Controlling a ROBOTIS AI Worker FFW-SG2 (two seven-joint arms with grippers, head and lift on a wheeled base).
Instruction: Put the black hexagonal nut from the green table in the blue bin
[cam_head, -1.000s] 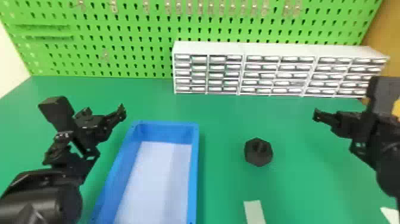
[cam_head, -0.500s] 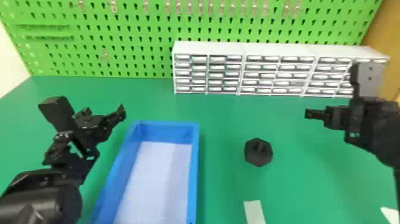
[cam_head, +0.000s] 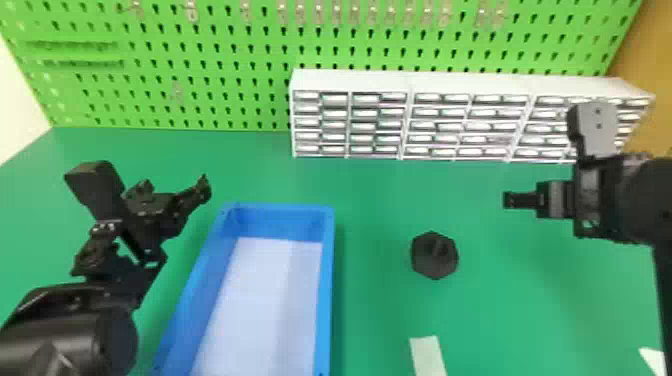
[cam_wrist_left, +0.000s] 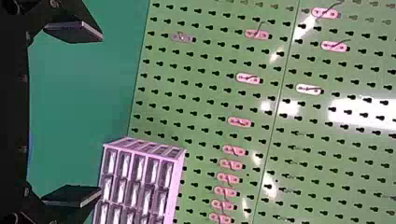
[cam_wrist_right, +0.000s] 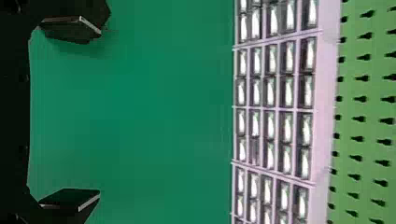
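Sitting near the blue bin (cam_head: 327, 280) is the black hexagonal nut (cam_head: 434, 256)

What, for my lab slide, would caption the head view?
Black hexagonal nut on the green table, between the blue bin and right gripper.

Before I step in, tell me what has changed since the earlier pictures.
The right gripper has moved to the robot's left, further in over the table. Nothing was taken hold of or let go. The nut, bin and left gripper stayed as they were.
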